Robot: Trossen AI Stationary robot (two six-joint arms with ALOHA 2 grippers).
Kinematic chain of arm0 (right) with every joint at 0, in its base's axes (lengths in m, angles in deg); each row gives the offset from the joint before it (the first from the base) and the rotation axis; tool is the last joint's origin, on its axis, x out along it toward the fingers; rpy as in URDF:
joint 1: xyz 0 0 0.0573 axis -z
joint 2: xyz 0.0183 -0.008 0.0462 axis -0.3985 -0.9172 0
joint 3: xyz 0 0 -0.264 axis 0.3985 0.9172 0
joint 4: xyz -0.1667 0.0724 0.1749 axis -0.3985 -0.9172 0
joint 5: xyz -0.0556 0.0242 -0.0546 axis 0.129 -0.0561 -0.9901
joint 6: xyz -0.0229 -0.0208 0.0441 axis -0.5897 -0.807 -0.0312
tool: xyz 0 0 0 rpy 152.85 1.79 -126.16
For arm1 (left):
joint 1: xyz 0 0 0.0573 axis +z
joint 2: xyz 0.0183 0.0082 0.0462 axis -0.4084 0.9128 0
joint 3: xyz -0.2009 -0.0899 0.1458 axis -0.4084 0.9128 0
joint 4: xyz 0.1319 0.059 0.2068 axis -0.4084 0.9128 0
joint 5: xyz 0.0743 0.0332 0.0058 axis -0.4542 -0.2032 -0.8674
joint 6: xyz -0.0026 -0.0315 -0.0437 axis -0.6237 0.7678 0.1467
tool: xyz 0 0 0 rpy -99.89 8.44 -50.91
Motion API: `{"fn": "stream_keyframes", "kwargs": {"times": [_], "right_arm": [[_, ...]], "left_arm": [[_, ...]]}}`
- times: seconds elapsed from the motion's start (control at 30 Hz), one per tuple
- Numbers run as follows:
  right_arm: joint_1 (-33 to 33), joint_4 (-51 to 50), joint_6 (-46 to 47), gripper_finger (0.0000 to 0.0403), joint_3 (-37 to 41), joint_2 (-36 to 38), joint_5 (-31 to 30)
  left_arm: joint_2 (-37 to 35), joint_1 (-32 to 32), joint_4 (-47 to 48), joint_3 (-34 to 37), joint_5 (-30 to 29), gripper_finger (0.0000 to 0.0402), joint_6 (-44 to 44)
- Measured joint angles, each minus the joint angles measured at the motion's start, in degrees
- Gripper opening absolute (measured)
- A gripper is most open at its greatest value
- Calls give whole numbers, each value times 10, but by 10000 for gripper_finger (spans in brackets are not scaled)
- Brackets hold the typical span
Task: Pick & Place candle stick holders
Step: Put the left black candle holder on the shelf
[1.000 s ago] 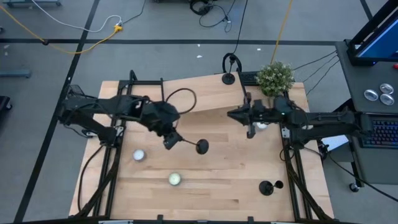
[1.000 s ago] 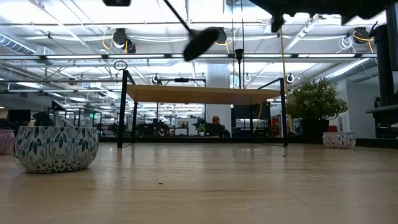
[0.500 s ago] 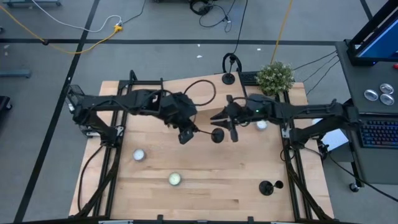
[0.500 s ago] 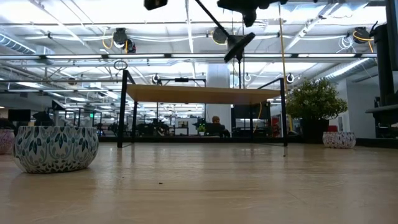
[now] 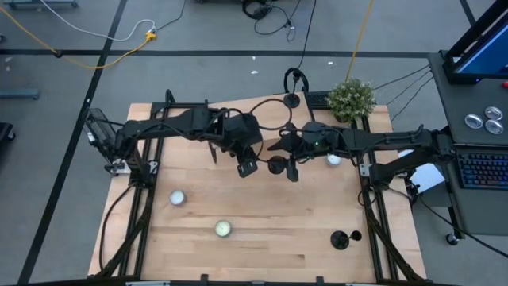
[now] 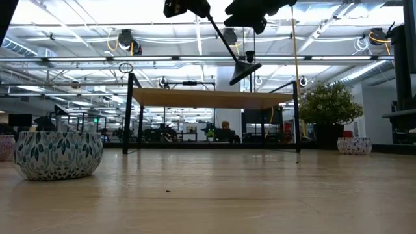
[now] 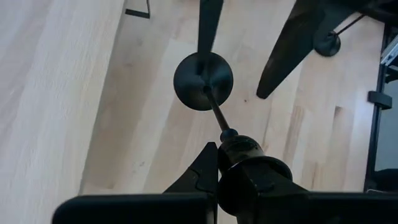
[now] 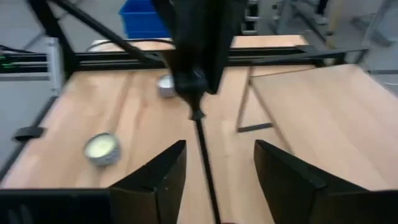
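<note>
Handover in the air: left gripper [image 5: 248,167] clamps the holder [image 5: 275,165]; right gripper [image 5: 290,168], jaws apart, must close on it.

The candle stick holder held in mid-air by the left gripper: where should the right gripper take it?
Probably the thin stem, fingers closing from either side. The left gripper holds the cup end, and the flat base faces the open right gripper, leaving bare stem between.

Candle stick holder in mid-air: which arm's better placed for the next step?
Likely right. The left gripper is shut on the candle stick holder at its cup end; the right gripper's open fingers straddle its stem, ready to close.
</note>
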Motion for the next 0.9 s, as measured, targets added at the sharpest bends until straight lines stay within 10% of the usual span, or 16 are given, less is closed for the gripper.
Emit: {"fn": "stream_keyframes", "kwargs": {"times": [0.5,0.9], "right_arm": [[1,-23,7,194,0,0,-15],[0,-23,29,120,0,0,-11]], "left_arm": [[5,1,-106,-1,26,17,11],[5,-6,-104,-1,18,17,22]]}}
